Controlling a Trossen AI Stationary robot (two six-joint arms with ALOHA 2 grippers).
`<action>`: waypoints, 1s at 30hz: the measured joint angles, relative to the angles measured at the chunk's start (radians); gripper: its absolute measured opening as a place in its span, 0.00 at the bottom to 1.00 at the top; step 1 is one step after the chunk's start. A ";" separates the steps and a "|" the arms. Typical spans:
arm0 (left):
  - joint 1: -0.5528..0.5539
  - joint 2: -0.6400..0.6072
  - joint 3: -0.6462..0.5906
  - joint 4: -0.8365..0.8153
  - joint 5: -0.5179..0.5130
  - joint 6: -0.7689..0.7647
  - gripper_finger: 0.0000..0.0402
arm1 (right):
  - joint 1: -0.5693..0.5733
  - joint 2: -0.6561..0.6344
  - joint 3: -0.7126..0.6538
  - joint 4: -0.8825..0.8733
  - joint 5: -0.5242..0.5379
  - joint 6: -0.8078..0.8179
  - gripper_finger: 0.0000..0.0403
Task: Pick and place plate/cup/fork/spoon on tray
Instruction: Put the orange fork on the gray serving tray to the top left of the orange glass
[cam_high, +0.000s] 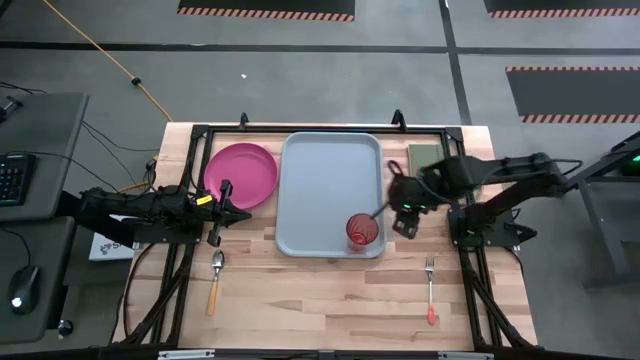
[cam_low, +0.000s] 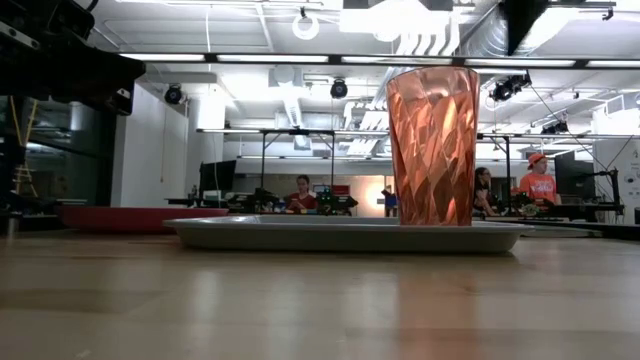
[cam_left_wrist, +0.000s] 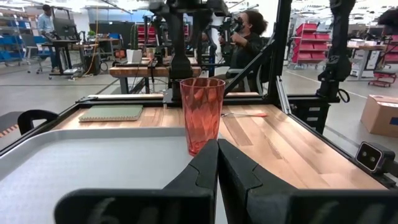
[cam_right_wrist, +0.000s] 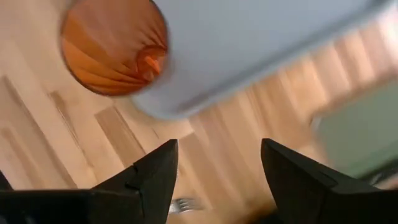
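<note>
Since the plate, cup and cutlery are small moulded plastic or thin metal, all should prove light and rigid, though smooth enough to slip. Left to right on the desk: plate (cam_high: 240, 175), round, magenta-pink, shallow-rimmed, near the far left corner, just beside the tray's left rim; best pinched at its raised edge, being too flat and wide to span. Left gripper (cam_high: 222, 214) sits off the plate's near edge, fingers (cam_left_wrist: 205, 165) closed together on nothing. Spoon (cam_high: 216, 278), silver bowl, orange-yellow handle, near the left edge toward the near side; low-lying, so take it across the handle. Tray (cam_high: 330, 190), light grey-blue, rounded corners, raised rim, mid-desk toward the far edge. Cup (cam_high: 362, 232), translucent red-orange, faceted, upright in the tray's near right corner; thin-walled, likely tippy, best held across the wall below the rim. Right gripper (cam_high: 405, 215) just off the tray's right rim beside the cup, fingers (cam_right_wrist: 158, 174) part open, holding nothing. Fork (cam_high: 430, 288), silver tines, red-orange handle, near the near right corner; grasp at the handle.
</note>
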 joint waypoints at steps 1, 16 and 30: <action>0.000 0.000 0.000 0.000 0.000 0.000 0.00 | 0.021 -0.034 -0.042 0.001 -0.010 0.083 0.55; 0.000 0.000 0.000 0.000 0.000 0.000 0.00 | 0.417 -0.259 -0.706 0.447 -0.228 1.091 0.55; 0.000 0.000 0.000 0.000 0.000 0.000 0.00 | 0.554 -0.181 -0.918 0.785 -0.261 1.376 0.55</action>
